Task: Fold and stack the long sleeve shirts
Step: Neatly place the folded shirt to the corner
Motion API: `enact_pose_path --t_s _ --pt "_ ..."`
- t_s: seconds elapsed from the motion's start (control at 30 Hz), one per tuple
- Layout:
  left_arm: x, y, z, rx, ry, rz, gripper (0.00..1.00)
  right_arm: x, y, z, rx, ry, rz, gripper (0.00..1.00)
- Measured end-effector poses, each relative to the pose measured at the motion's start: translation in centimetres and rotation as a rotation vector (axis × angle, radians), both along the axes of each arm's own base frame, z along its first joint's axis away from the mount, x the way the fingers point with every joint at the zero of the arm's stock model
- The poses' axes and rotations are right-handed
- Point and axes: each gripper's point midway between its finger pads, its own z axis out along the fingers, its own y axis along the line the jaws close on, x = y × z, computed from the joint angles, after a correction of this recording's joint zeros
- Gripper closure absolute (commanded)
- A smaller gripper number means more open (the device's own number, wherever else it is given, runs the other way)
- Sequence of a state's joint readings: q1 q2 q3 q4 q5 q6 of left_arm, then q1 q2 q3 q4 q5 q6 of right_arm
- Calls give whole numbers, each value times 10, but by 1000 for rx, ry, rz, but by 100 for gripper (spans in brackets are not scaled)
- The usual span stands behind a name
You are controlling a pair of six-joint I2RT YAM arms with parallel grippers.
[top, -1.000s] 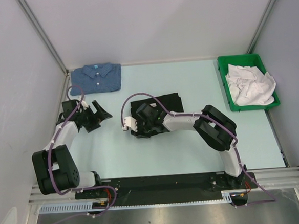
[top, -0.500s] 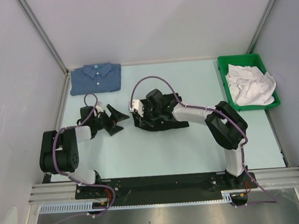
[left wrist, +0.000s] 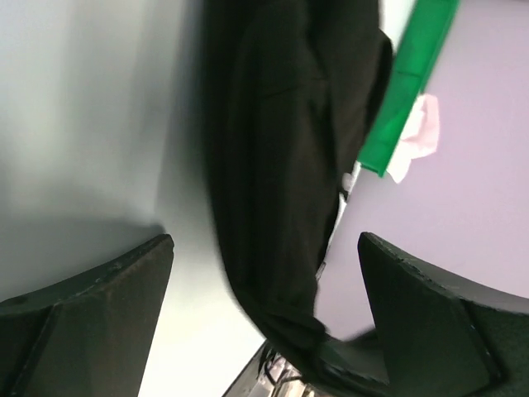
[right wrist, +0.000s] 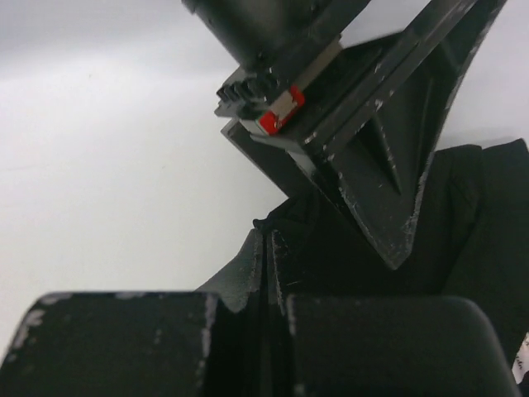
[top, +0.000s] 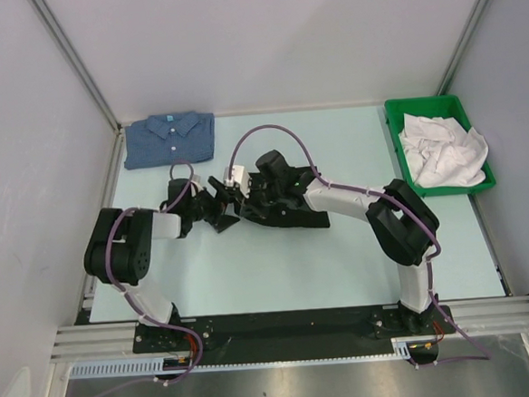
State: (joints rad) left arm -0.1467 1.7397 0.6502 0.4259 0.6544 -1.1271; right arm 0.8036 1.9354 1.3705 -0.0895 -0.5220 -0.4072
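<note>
The black shirt [top: 293,213] lies bunched at mid-table under my right arm. It fills the middle of the left wrist view [left wrist: 273,157]. My right gripper [top: 244,198] is at the shirt's left edge. In the right wrist view its jaws [right wrist: 271,238] are pressed together on a fold of the black cloth [right wrist: 479,215]. My left gripper [top: 222,209] is open right beside it, with its jaws wide on either side of the shirt's edge [left wrist: 266,241]. One left finger [right wrist: 376,165] shows in the right wrist view. The blue shirt [top: 170,138] lies folded at the far left corner.
A green bin [top: 395,144] holding white cloth [top: 441,150] stands at the far right. It also shows in the left wrist view [left wrist: 407,87]. Grey walls close in the left, far and right sides of the pale table [top: 278,266].
My left arm has swung right from the table's left side to the black shirt's left edge. My right gripper has shifted away from the bases, dragging the shirt's edge with it.
</note>
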Motion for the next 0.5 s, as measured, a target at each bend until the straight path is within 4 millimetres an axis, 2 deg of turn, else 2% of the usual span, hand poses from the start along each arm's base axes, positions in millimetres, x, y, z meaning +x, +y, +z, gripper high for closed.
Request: enact_pose_path --t_s 0.1,0.2,0.23,0.37,0.5 --pt "6 3 -2 26 20 26 2 4 3 7 16 -9 -15 100" --pt "19 3 0 40 9 46 7 6 5 10 25 -11 -21 100" --pt "26 3 0 44 3 56 13 6 6 10 26 -8 -25 100" --pt "48 -4 -4 45 -6 68 21 6 10 13 40 -16 -36 100" --pt "58 -13 -10 39 -3 58 25 10 17 18 52 -43 -62 100"
